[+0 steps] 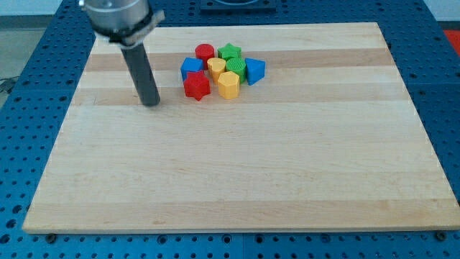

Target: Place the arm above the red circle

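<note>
The red circle (pixel 205 52) lies on the wooden board (pixel 237 173) at the top left of a tight cluster of blocks near the view's top middle. My tip (pixel 151 103) touches the board to the left of the cluster and lower than the red circle, about a block's width left of the red star (pixel 196 85). The dark rod rises from the tip toward the view's top left. The tip touches no block.
The cluster also holds a green star (pixel 230 52), a blue block (pixel 191 67), a yellow heart (pixel 216 68), a green block (pixel 236 66), a blue triangle (pixel 255 70) and a yellow hexagon (pixel 228 85). A blue perforated table (pixel 29 108) surrounds the board.
</note>
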Action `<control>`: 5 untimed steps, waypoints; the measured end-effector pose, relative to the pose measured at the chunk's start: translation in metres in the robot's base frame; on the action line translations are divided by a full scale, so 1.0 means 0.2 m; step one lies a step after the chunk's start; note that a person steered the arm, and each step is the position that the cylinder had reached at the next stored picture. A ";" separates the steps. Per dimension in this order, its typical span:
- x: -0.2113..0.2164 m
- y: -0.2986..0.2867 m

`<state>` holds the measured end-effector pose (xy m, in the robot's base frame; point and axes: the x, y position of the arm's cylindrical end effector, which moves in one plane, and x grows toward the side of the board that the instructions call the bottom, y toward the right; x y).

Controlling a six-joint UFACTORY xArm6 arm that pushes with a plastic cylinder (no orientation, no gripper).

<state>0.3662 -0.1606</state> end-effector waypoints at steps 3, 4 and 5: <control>-0.53 0.08; -0.52 0.32; -0.53 0.37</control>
<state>0.2598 -0.0869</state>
